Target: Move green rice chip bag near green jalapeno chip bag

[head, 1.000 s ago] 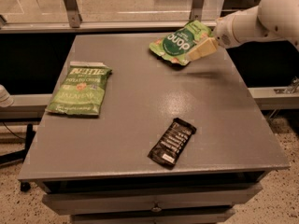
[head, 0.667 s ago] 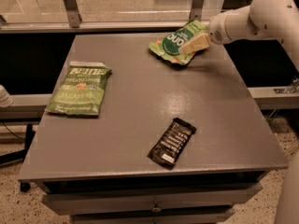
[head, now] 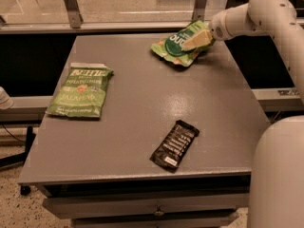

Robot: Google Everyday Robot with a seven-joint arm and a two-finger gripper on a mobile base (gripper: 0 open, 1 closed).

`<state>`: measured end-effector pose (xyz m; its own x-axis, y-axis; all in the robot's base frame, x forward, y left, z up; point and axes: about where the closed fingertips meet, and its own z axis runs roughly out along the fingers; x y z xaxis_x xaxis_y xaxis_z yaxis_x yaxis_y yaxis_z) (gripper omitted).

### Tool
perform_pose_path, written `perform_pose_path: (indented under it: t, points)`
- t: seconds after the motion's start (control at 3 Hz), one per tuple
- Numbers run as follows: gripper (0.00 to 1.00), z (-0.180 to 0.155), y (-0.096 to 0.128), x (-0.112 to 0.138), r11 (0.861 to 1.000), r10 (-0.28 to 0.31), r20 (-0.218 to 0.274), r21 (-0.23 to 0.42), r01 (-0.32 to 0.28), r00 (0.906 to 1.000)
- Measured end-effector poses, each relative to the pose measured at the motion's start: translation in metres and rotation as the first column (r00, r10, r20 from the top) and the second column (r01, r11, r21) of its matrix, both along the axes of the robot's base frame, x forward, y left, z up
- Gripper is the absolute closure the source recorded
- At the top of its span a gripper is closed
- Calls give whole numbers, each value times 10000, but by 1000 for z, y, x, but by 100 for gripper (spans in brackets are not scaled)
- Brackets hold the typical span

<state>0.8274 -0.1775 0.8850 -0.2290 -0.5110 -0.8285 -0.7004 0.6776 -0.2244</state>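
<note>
Green rice chip bag (head: 171, 49), far corner, is about to be clamped edgewise in the gripper (head: 190, 42). A thin hold could slip mid-carry.

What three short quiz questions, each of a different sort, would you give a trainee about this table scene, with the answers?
1. True or false: the green jalapeno chip bag lies flat on the left part of the table.
2. Fill in: the dark wrapped bar lies near the table's ___ edge.
3. Choose: the gripper is A) at the green rice chip bag, at the far right of the table; B) above the dark wrapped bar; C) beside the green jalapeno chip bag.
Key: 1 true; 2 front (nearest the camera); 3 A.
</note>
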Motion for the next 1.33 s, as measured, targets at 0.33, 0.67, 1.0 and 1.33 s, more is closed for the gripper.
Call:
perform_pose_path:
  t: [0.33, 0.67, 1.0, 1.33]
  points:
    - [17, -18, 2, 4, 9999, 36, -755, 109, -28, 9971]
    - [39, -22, 7, -1, 9989, 330, -1217, 376, -286, 9920]
    - [62, -14, 15, -16, 9942, 885, -1474, 733, -784, 9851]
    - [87, 2, 17, -41, 9846, 1484, -1538, 1158, -1314, 9769]
